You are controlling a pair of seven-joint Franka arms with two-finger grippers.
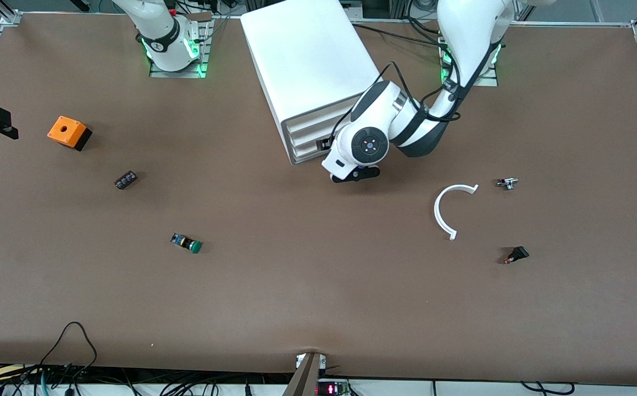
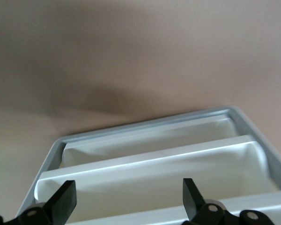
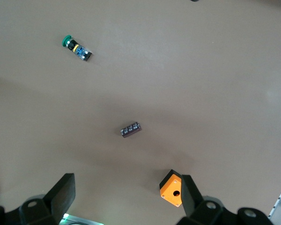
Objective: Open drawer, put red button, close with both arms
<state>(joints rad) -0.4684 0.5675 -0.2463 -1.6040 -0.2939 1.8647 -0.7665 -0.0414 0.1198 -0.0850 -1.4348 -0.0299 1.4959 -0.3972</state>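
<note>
Left gripper [image 2: 126, 201] spread wide at the cabinet [image 1: 310, 71] front, drawers [image 2: 150, 164] look shut — right gripper [image 3: 126, 201] also spread, waiting high over the orange box [image 3: 171, 189].

White cabinet [image 1: 307, 66] — orange box [image 1: 68, 132] — green-capped switch [image 1: 187, 243], brown table [image 1: 318, 297].

robotics lab: two white arms [image 1: 406, 118] standing bolted at a brown desk [image 1: 307, 286], aluminium framing [image 1: 5, 14] and cables [image 1: 71, 352] edging it.
</note>
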